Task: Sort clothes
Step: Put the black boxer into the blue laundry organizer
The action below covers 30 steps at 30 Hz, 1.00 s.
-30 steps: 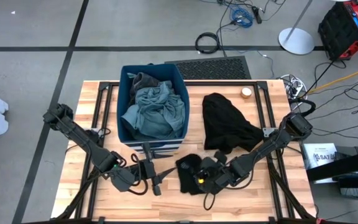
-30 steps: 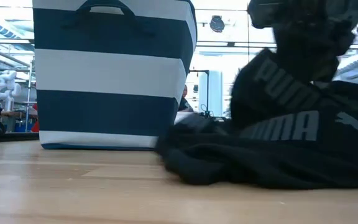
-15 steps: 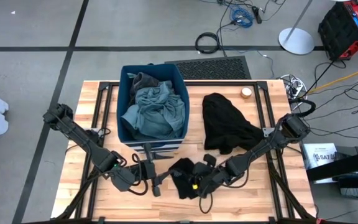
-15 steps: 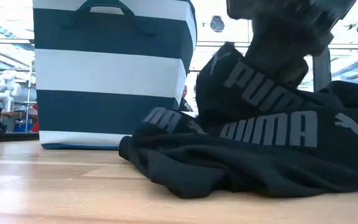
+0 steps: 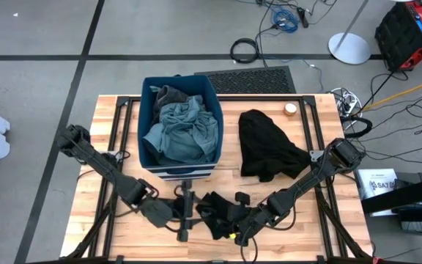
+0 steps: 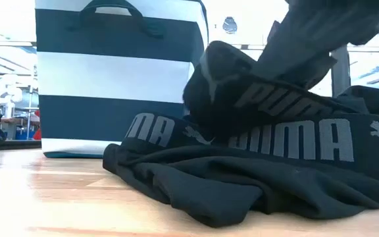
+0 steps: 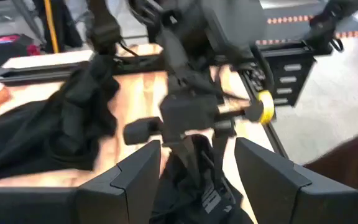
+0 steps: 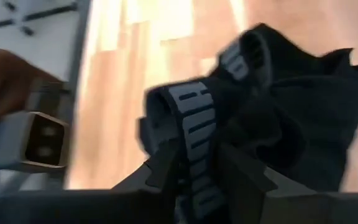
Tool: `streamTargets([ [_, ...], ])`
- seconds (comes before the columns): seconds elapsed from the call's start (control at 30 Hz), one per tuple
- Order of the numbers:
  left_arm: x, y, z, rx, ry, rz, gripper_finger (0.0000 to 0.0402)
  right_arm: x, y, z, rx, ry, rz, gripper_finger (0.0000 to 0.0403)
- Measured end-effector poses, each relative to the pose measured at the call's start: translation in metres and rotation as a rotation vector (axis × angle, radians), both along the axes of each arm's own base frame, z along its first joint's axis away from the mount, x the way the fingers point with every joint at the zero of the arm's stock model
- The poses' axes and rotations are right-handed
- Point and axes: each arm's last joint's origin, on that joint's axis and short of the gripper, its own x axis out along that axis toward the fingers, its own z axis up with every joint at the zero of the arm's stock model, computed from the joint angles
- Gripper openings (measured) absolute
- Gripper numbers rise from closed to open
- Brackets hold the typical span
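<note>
Black branded garment lies crumpled at the table's front edge, directly between the two grippers. Right gripper sits on its right end, fingers narrowly parted around the waistband, seemingly mid-release. Left gripper just beside its left end, spread wide, holding nothing, but farther for a pickup. Garment's long axis runs gripper to gripper. Striped bin lies beyond the left gripper
</note>
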Motion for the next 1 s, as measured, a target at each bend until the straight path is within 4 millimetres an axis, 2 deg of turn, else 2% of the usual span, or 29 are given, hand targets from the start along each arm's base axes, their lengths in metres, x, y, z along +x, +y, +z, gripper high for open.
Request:
streamTargets([
  [0.43,0.036,0.0,-0.058,0.021,0.174,-0.125,0.0216,0.005,0.015,-0.013,0.106,0.003,0.116,0.01],
  [0.7,0.049,0.018,-0.061,0.089,0.159,-0.095,0.0216,0.004,0.018,-0.009,0.155,-0.002,0.173,0.01],
  [0.8,0.054,0.026,-0.061,0.103,0.16,-0.095,0.0216,0.001,0.017,0.005,0.179,-0.022,0.188,0.01],
  [1.0,0.064,0.045,-0.06,0.036,0.166,-0.148,0.0216,-0.015,0.02,0.047,0.199,-0.126,0.254,0.01],
])
